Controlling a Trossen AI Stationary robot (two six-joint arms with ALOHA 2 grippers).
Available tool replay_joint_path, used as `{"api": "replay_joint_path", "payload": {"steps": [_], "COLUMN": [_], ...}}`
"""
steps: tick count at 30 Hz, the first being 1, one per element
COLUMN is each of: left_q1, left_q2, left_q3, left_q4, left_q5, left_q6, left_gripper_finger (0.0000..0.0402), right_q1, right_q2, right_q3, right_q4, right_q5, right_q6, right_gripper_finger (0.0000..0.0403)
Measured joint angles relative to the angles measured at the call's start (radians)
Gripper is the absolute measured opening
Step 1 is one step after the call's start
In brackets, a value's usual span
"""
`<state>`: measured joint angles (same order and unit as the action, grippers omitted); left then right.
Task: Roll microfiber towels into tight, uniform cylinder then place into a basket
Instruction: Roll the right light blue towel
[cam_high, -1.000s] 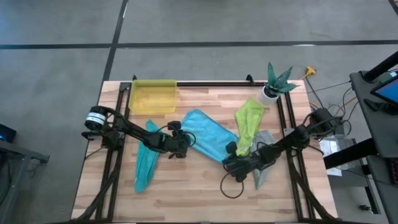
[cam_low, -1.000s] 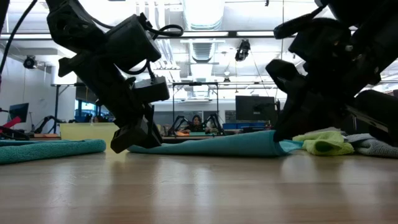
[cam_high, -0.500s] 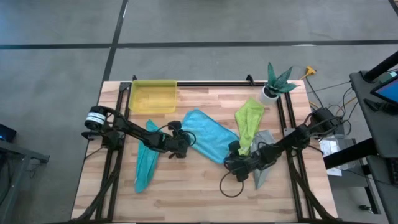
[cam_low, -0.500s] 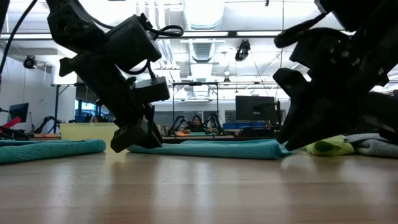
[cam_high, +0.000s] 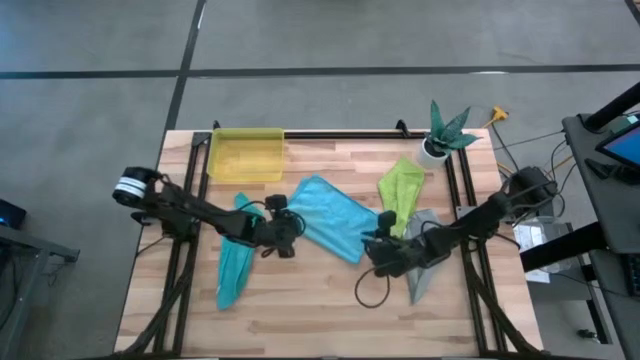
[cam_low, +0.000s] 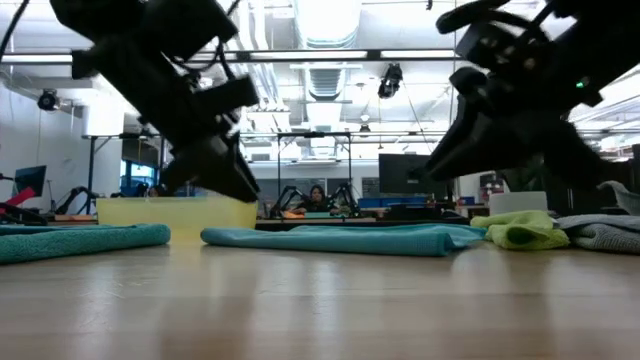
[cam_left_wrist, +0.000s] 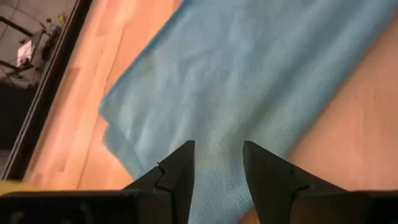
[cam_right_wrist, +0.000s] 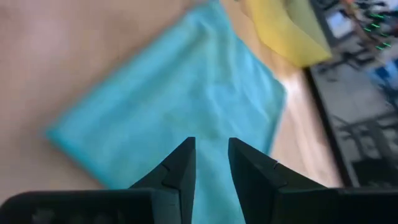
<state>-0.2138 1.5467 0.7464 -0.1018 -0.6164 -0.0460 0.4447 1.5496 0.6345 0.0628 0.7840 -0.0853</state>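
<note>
A light blue towel lies spread flat mid-table; it also shows in the low view. My left gripper hangs open just above the towel's left end, touching nothing. My right gripper hangs above its right end, fingers a little apart, nothing between them. In the low view both grippers are clear of the table. A teal towel lies at the left. A lime green towel and a grey towel lie at the right. The yellow basket stands at the far left.
A white pot with a plant stands at the far right corner. Black frame rails run along the table's left, right and far sides. Bare wood lies along the near edge.
Both grippers have risen off the table, and the right one has also rolled. The light blue towel's right end, raised up at the right gripper a second ago, now lies flat on the wood.
</note>
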Motion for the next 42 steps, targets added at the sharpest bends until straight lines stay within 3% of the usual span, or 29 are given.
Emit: {"api": "replay_joint_path", "payload": {"steps": [4,7,11,16,21,25,28,31,39,42], "left_q1": [-0.002,-0.004,-0.015,-0.045,-0.041,-0.041,-0.014,0.062,0.316,0.408], "left_q2": [-0.045,-0.059,-0.049,-0.005,0.021,0.01,-0.022,-0.073,-0.21,-0.201], "left_q3": [-0.008,-0.027,-0.041,-0.041,-0.04,-0.047,-0.055,-0.07,-0.098,-0.097], "left_q4": [-0.156,-0.217,-0.213,-0.117,-0.074,-0.073,-0.067,-0.072,-0.037,-0.072], "left_q5": [-0.086,-0.092,-0.02,-0.014,-0.07,-0.207,-0.199,-0.019,0.524,0.659], "left_q6": [-0.093,-0.132,-0.09,0.051,0.046,-0.062,-0.217,-0.371,-0.367,-0.368], "left_gripper_finger": [0.0121,0.0121,0.0121,0.0121,0.0121,0.0121,0.0121,0.0121,0.0121,0.0121], "right_q1": [-0.066,-0.097,-0.089,-0.065,-0.063,-0.063,-0.059,-0.059,-0.057,-0.056], "right_q2": [0.029,0.042,0.046,0.045,0.068,0.073,0.062,0.051,0.046,0.049], "right_q3": [-0.008,-0.011,-0.011,-0.011,-0.011,-0.015,-0.014,-0.009,-0.018,-0.037], "right_q4": [-0.003,0.0,0.061,0.194,0.206,0.204,0.201,0.204,0.205,0.202], "right_q5": [0.002,-0.098,-0.227,-0.367,-0.391,-0.392,-0.392,-0.392,-0.394,-0.406], "right_q6": [0.058,0.081,0.066,0.073,0.132,0.161,0.164,0.156,0.113,0.104], "right_gripper_finger": [0.0086,0.0078,0.007,0.0075,0.0104,0.0125,0.0129,0.0129,0.0129,0.013]}}
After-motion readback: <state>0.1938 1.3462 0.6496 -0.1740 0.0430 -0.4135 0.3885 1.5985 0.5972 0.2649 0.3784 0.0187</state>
